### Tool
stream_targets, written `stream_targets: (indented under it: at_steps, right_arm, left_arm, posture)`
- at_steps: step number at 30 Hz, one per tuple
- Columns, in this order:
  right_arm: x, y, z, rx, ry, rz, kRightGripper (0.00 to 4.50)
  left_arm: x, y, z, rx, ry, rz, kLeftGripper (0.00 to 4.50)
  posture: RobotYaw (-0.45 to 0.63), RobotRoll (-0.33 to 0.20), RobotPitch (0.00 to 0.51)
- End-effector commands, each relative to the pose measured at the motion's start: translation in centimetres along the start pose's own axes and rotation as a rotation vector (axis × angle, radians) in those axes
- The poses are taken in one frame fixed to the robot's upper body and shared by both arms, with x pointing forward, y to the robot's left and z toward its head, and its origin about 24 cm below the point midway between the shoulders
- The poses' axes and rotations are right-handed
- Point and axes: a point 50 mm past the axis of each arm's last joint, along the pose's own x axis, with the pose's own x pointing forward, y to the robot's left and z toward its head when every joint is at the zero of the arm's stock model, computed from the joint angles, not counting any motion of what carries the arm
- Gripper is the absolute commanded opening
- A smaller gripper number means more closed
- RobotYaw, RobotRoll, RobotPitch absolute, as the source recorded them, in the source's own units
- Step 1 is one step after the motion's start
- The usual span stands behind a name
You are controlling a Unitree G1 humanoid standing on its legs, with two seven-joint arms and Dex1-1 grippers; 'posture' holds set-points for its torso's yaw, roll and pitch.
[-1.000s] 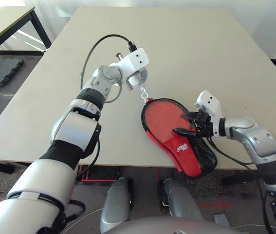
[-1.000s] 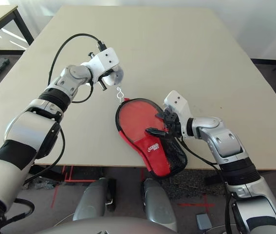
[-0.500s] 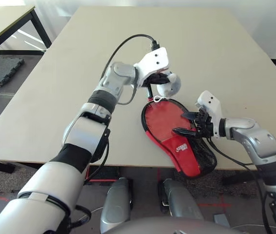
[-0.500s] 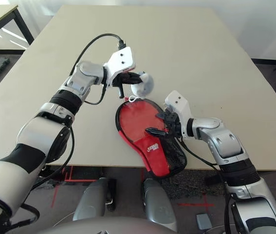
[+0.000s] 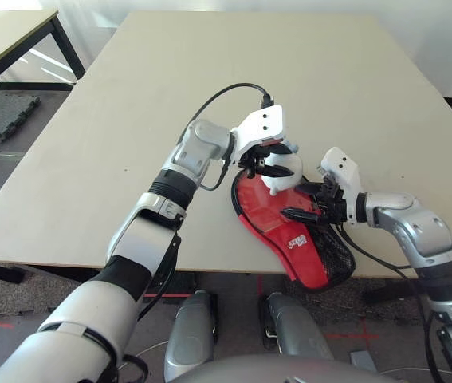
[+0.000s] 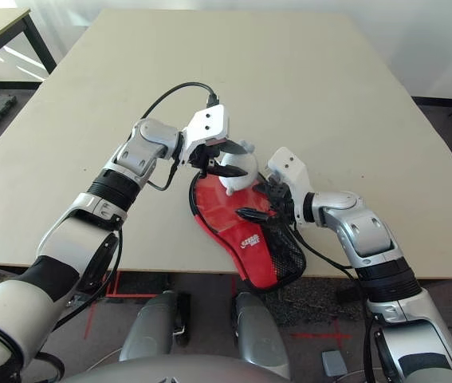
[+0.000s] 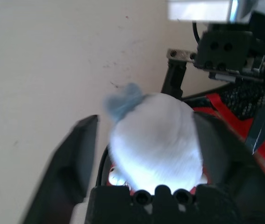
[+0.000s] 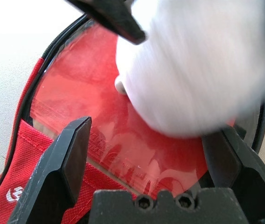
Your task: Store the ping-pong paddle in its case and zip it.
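Observation:
The case point(image 5: 309, 255) lies red side up at the table's near edge, its mesh-pocket end hanging over it. Through the clear window of its round end shows the ping-pong paddle's red face point(image 5: 259, 206), seen close in the right wrist view point(image 8: 76, 107). My left gripper point(image 5: 265, 163) hovers over the case's round end, open, with a small white-blue plush toy between its fingers point(image 7: 74, 158). One finger stands apart from the toy point(image 7: 155, 140). My right gripper point(image 5: 294, 201) is open, its fingers spread over the case's middle just right of the toy.
The tan table point(image 5: 249, 72) stretches far behind and to both sides of the case. A second table point(image 5: 10, 32) and a black floor mat point(image 5: 2, 116) lie off to the far left.
My left gripper swung right and nearer, from left of the case to above its round end, bringing the white plush toy. Its fingers have spread apart. The right arm stayed put.

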Motion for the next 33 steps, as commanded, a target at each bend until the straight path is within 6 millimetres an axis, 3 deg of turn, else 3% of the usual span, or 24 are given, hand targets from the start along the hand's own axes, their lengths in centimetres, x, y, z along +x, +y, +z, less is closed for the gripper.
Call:
stream_targets:
  at_steps: [1,6,10,19,23,33]
  right_arm:
    - [0.5,0.2,-1.7,0.051,0.069,0.019,4.5]
    - [0.7,0.3,-1.6,0.05,0.068,0.023,4.5]
    - [0.8,0.2,-1.6,0.05,0.066,0.023,4.5]
    - [0.7,0.3,-1.8,0.05,0.07,0.026,4.5]
    - [0.6,0.1,-1.8,0.048,0.072,0.024,4.5]
    - [0.5,0.0,-1.7,0.041,0.074,0.021,4.5]
  left_arm:
    - [-0.7,0.5,1.0,-0.021,-0.054,0.047,4.47]
    - [-2.6,1.4,1.4,-0.049,-0.073,0.125,4.47]
    - [-4.8,1.4,0.3,-0.065,-0.019,0.136,4.47]
    - [-7.9,-2.3,-3.9,-0.16,0.106,0.032,4.47]
    - [-7.7,-3.1,-4.7,-0.186,0.123,0.017,4.47]
    - [-4.4,-4.3,-6.6,-0.233,0.106,-0.008,4.47]
  posture:
    - [0.05,0.0,0.106]
    - [0.05,0.0,0.103]
    - [0.05,0.0,0.102]
    - [0.06,0.0,0.099]
    - [0.06,0.0,0.098]
    - [0.04,0.0,0.094]
